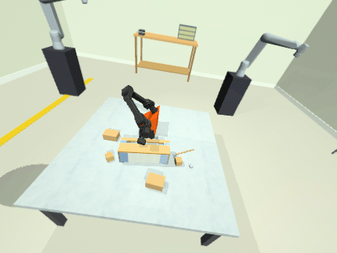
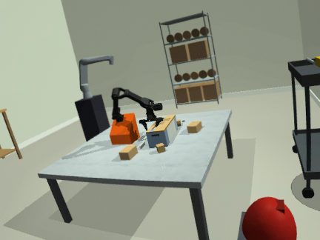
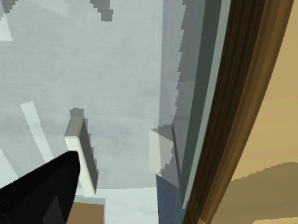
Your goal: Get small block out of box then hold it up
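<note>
Pincer (image 2: 151, 121) hangs open behind box (image 2: 161, 132), block unseen.

Arm bent at the elbow, reaching down — end effector (image 2: 150, 122) spread wide, gripping nothing.

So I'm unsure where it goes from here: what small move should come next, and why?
Probably ease the open, empty tool lower behind the box, toward the shelf. It hangs by the box's rear top edge, and no block shows between its fingers, so the block likely remains inside.
</note>
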Controlling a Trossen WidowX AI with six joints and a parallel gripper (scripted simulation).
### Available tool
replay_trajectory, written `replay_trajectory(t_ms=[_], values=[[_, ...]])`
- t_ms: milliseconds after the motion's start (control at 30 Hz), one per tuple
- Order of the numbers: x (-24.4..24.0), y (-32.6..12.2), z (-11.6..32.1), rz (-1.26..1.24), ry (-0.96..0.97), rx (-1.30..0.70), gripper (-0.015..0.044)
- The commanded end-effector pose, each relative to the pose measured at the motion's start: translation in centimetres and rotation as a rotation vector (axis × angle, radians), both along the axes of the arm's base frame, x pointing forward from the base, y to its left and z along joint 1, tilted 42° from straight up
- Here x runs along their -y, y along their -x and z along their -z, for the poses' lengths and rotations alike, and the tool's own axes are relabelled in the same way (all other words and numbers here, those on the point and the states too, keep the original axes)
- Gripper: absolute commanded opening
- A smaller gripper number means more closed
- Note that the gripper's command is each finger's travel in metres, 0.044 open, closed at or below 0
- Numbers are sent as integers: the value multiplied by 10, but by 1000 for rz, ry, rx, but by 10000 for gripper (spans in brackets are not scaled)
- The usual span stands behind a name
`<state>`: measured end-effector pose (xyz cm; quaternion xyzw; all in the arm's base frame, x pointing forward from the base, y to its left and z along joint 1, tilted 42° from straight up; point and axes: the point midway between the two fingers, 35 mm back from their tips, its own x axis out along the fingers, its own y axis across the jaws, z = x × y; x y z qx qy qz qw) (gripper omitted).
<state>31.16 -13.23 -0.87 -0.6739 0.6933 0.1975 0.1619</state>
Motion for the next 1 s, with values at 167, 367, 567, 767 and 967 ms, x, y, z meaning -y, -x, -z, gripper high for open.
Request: replay_trajectory(t_ms=[167,367,567,767,967], values=[[9,0,-7,3,5,-2,400],[14,0,-11,3,5,-2,400],[18,0,-15,3,6,-2,400],[23,0,-19,3,6,-2,400],[27,0,-23,3,6,-2,400]])
